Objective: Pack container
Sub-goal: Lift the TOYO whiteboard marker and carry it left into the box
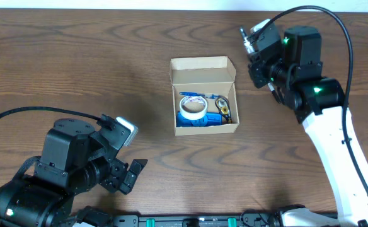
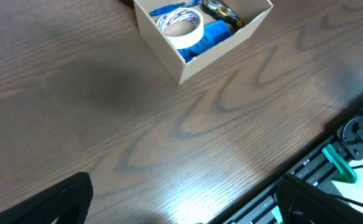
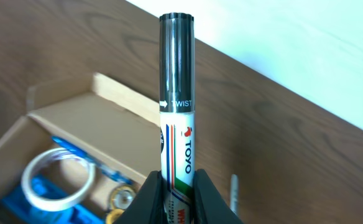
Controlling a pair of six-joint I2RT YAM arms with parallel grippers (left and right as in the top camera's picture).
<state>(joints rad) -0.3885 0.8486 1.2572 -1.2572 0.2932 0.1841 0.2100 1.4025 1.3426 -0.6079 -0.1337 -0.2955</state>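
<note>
Cardboard box (image 1: pixel 207 130), likely light and easily crushed, lies open with a tape roll (image 1: pixel 192 107) inside, best held by its stiffer corners; upper-right of it the right claw (image 3: pixel 178 208) clamps a marker (image 3: pixel 177 93), and lower-left the left claw (image 2: pixel 181 208) gapes empty.

I count one small tan cardboard box (image 1: pixel 203 74) with a hinged flap, standing on one brown wooden table (image 1: pixel 77 63). Inside the box are one white roll of tape (image 2: pixel 191 37), one thin blue pen (image 1: pixel 193 96) that I can make out, one flat blue piece (image 2: pixel 214 31) and one small gold-and-black item (image 1: pixel 222 104) whose kind I cannot tell. Outside the box are one white-barrelled marker (image 3: pixel 176 124) with a dark cap, pinched between my right fingers (image 3: pixel 147 199), and one other pen-like thing on the table. With my left fingers (image 2: pixel 63 199), that makes two pairs, two fingers in each.
</note>
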